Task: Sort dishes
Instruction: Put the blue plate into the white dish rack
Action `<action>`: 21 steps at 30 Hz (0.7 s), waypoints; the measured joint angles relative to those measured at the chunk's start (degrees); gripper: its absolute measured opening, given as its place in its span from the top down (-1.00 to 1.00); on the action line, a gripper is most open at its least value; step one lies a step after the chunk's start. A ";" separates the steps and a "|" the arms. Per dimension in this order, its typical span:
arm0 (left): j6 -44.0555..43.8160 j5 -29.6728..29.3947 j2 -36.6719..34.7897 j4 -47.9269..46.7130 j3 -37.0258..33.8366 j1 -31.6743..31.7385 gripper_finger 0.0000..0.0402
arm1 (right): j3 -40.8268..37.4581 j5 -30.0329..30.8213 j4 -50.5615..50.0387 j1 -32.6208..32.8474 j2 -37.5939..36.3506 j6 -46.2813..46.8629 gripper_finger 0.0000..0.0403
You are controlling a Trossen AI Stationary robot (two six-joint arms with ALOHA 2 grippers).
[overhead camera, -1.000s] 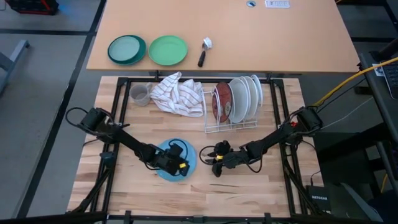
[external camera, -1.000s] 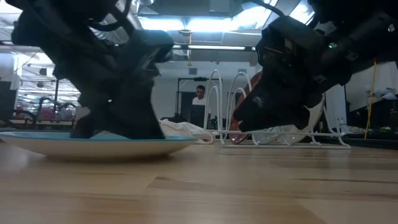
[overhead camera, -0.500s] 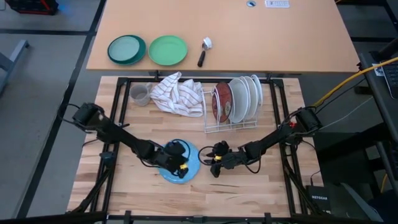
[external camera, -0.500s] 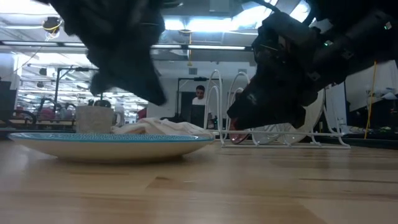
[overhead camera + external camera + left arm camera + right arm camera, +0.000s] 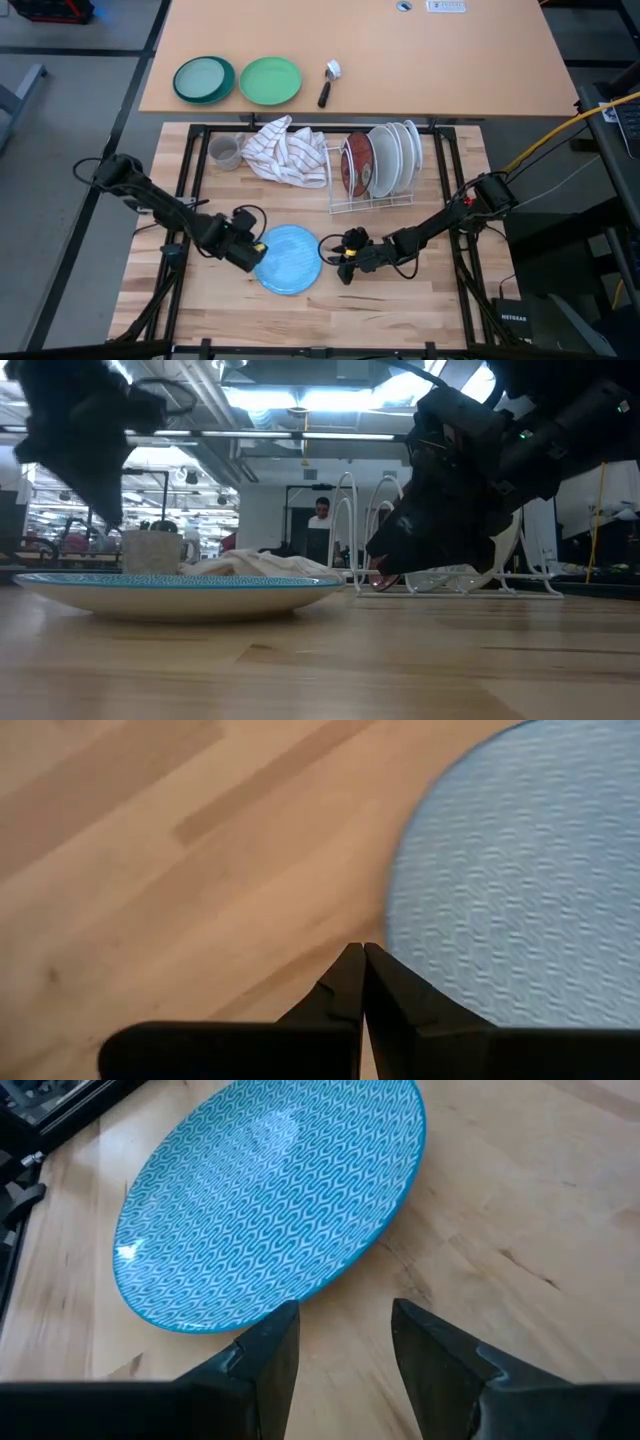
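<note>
A light blue patterned plate [image 5: 291, 259] lies flat on the wooden table; it also shows in the low view [image 5: 180, 588]. My left gripper [image 5: 256, 251] is shut and empty, raised over the bare wood just left of the plate's rim [image 5: 400, 910]. My right gripper [image 5: 336, 256] is open and empty, low over the table just right of the plate [image 5: 270, 1190], its fingers pointing at the rim. A dark red plate [image 5: 357, 165] and white plates [image 5: 392, 153] stand on edge in a wire rack [image 5: 370, 203].
A striped cloth [image 5: 285, 150] and a small grey cup [image 5: 224, 153] lie at the far left of the table. Two green plates [image 5: 204, 80] [image 5: 269, 80] and a dark-handled tool [image 5: 327, 84] sit on the tan table beyond. Bare wood lies along the near edge.
My left gripper has risen off the blue plate and drawn back toward the table's left edge. The plate has slid a little toward the right gripper and lies flat.
</note>
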 joint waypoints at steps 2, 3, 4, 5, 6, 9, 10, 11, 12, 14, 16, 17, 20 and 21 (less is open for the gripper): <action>-2.58 0.19 0.28 0.76 -1.69 -0.21 1.00 | 0.00 0.02 -0.05 0.00 0.00 1.43 0.18; -3.89 0.45 0.45 1.72 -2.54 -0.43 1.00 | 0.00 0.02 -0.04 0.00 0.00 2.17 0.18; -4.77 0.80 0.71 2.34 -3.22 -0.43 1.00 | 0.00 0.08 -0.04 0.00 0.00 2.73 0.18; -5.62 1.26 0.94 2.79 -3.85 -0.45 1.00 | 0.00 0.27 -0.05 0.01 0.00 2.91 0.18; -6.72 1.92 1.20 3.00 -4.38 -0.46 1.00 | 0.00 0.58 -0.06 0.00 0.00 2.94 0.18; -9.19 3.22 1.90 4.37 -5.84 -0.47 1.00 | 0.00 1.47 -0.04 0.00 0.00 3.50 0.18; -9.55 3.81 2.17 5.29 -6.29 -0.46 1.00 | 0.00 1.42 -0.04 0.00 0.00 4.31 0.18; -9.74 4.52 2.48 6.22 -6.76 -0.46 1.00 | 0.00 1.44 -0.06 0.00 0.00 5.05 0.18; -9.74 4.99 2.87 7.22 -7.12 -0.46 1.00 | 0.00 1.42 -0.04 0.00 0.00 5.81 0.18; -9.74 6.07 3.90 9.10 -7.20 -0.65 1.00 | 0.00 1.21 -0.02 0.02 0.00 6.00 0.18; -9.73 6.54 5.04 10.72 -7.20 -0.80 1.00 | 0.00 0.30 -0.02 0.07 0.00 6.07 0.18; -9.61 6.55 5.71 11.76 -7.20 -0.90 1.00 | 0.00 -0.24 -0.02 0.07 0.00 6.09 0.18; -8.43 6.57 8.18 16.20 -7.20 -0.98 1.00 | 0.00 -0.61 -0.02 0.07 0.00 6.11 0.18; -8.15 6.54 9.02 17.80 -7.29 -0.98 1.00 | 0.00 -0.61 -0.02 0.07 0.00 6.11 0.18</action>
